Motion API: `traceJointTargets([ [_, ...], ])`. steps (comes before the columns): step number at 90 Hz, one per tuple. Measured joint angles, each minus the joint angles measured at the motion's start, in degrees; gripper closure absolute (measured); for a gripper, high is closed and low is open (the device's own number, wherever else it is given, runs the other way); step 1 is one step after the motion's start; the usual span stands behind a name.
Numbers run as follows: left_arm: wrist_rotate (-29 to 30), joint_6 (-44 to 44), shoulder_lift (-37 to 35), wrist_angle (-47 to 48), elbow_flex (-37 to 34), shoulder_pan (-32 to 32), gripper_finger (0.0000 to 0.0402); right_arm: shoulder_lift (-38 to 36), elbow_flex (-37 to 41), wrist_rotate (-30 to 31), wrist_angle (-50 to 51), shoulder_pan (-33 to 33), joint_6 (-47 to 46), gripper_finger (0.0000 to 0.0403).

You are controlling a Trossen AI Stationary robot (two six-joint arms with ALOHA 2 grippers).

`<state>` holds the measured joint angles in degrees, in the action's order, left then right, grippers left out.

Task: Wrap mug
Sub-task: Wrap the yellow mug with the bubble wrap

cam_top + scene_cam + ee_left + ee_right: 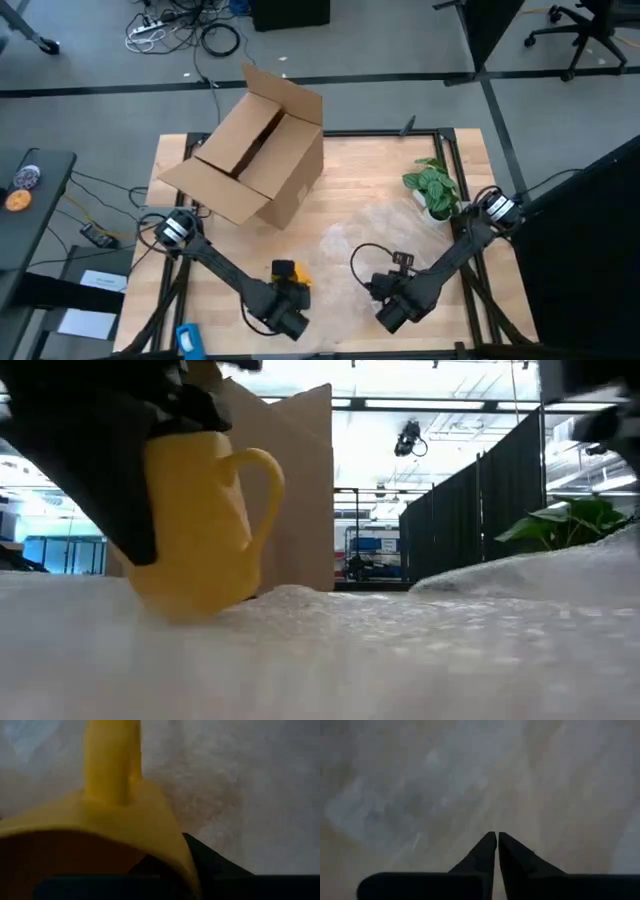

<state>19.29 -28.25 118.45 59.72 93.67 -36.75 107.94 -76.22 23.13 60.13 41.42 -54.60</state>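
The yellow mug (pixel 200 520) stands upright, slightly tilted, at the table's near middle, with its loop handle (pixel 265 485) pointing away from my left arm. My left gripper (pixel 172 857) comes down on it from above and is shut on its rim. The crinkly clear plastic sheet (pixel 385 235) lies spread on the table under and to the right of the mug (pixel 289 272). My right gripper (pixel 496 840) is shut and hangs over the sheet near the table's front edge, with nothing seen between its fingers. My left gripper holds the mug's wall at the rim (pixel 175 842), beside the handle, with one finger (pixel 205 860) outside and the other inside the hollow. The fingers come from above, pointing down. The mug's base (pixel 190 605) is at the sheet; whether it rests there I cannot tell.
A big open cardboard box (pixel 250 150) stands upright at the far left. A small green plant (pixel 432 188) stands at the right, close to my right arm. A blue object (pixel 187 338) sits at the front left edge. Bare wood lies between box and sheet.
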Motion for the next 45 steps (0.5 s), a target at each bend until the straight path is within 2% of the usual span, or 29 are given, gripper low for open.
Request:
traceJointTargets([
  [7,-0.3,3.2,0.0,-1.0,0.6,0.0,0.0385,0.0,-0.2,4.4,-4.8,-1.0,3.0,0.0403],
  [14,-0.6,3.9,0.0,-1.5,0.6,0.4,0.0385,0.0,-0.2,6.1,-11.6,-2.3,7.5,0.0403],
  [32,-3.3,7.9,0.0,1.0,0.7,1.4,0.037,0.6,-0.3,0.7,-35.6,-6.0,25.0,0.0386],
  [45,-5.9,10.3,-0.1,1.1,0.7,1.9,0.0347,0.7,-0.3,0.2,-45.7,-8.1,33.6,0.0348],
])
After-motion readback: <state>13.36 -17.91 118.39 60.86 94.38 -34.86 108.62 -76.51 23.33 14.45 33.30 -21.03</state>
